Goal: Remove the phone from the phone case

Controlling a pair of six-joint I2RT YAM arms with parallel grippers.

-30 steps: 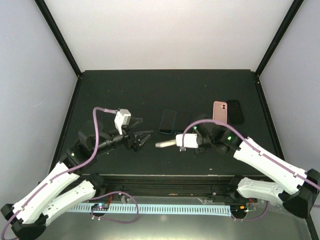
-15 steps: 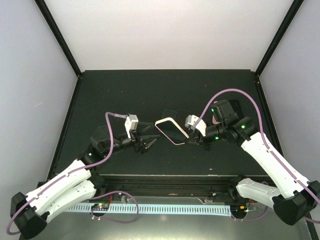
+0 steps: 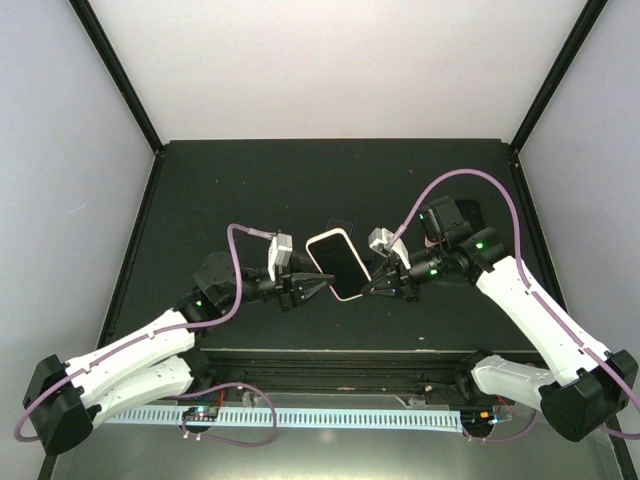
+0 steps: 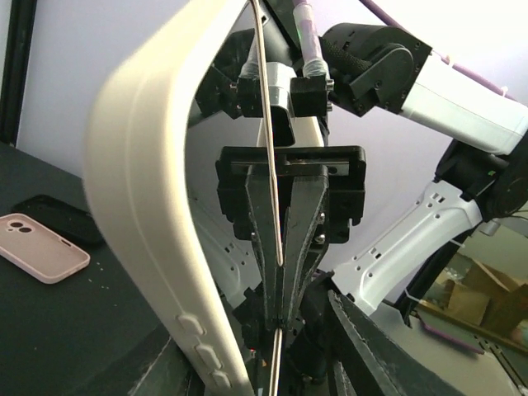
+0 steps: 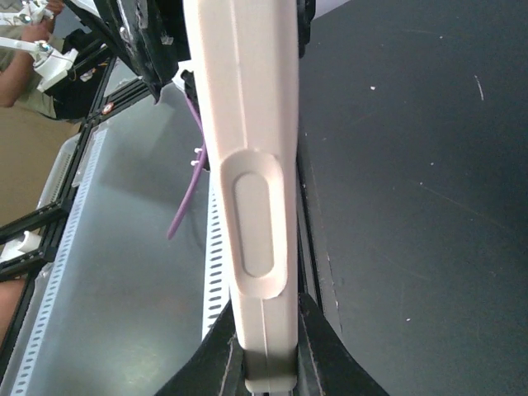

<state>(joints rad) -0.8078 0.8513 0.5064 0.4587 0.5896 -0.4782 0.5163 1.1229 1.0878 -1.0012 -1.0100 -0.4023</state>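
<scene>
Nearest you, your left gripper hangs spread open at the edge of the cream soft-plastic phone case, which the right gripper clamps aloft. The black-glass phone sits inside, not yet removed. A pink case lies beyond.

The phone case, left of centre, is cream plastic, smooth and softly matt, with moulded buttons. The phone shows a glossy black glass face. The table is matt black, flecked with pale dust. The arm shells are shiny white plastic, and the cable is smooth purple.
</scene>
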